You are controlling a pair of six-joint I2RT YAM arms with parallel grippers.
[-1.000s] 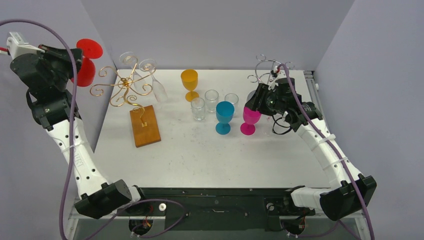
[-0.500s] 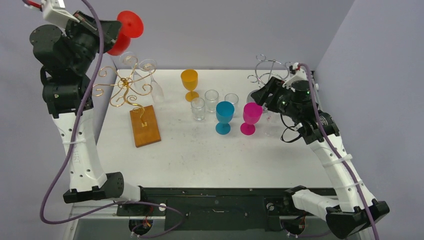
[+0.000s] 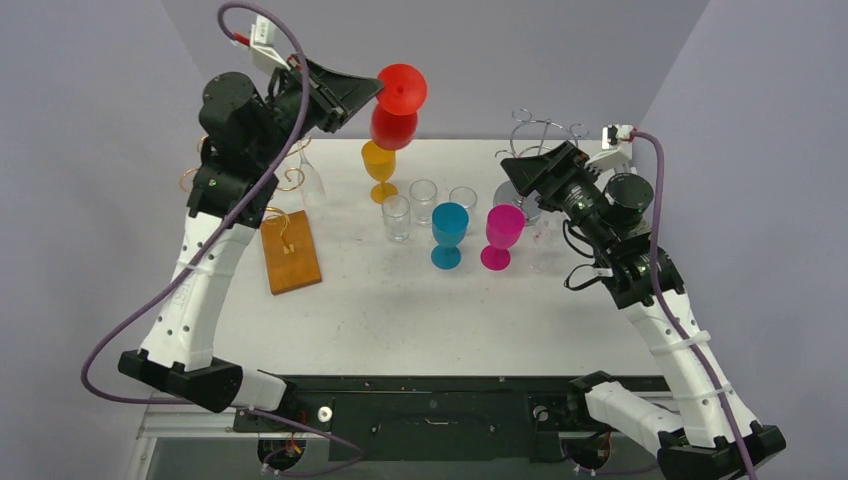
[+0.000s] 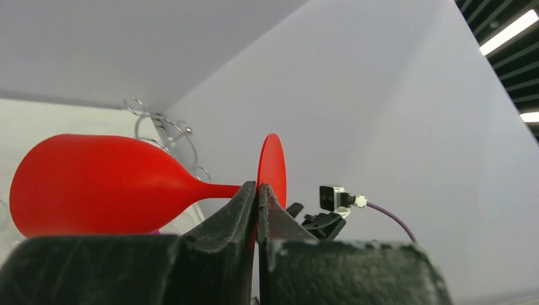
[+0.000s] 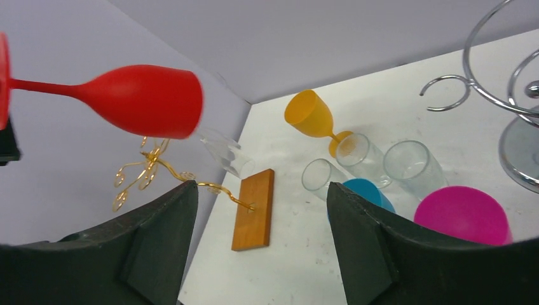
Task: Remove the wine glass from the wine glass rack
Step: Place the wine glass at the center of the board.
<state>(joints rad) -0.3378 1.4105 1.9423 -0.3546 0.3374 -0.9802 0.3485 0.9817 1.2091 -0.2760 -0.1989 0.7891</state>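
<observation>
My left gripper [image 3: 377, 93] is shut on the stem of a red wine glass [image 3: 397, 108] and holds it upside down, high above the back of the table over the orange glass [image 3: 379, 160]. In the left wrist view the fingers [image 4: 245, 210] pinch the stem between the bowl [image 4: 102, 184] and the foot. The gold wine glass rack [image 3: 288, 178] on its wooden base [image 3: 290, 250] stands at the back left, partly hidden by the left arm, with a clear glass [image 3: 315, 180] hanging on it. My right gripper [image 3: 520, 172] is open and empty above the pink glass [image 3: 500, 235].
A blue glass [image 3: 448, 232] and three clear tumblers [image 3: 423, 200] stand mid-table next to the pink one. A chrome wire rack [image 3: 543, 135] stands at the back right behind my right gripper. The right wrist view shows the red glass [image 5: 143, 98] and gold rack [image 5: 146, 168].
My left arm has swung from the far left up and to the right, carrying the red glass away from the gold rack. My right arm has lifted and drawn back from the pink glass.
</observation>
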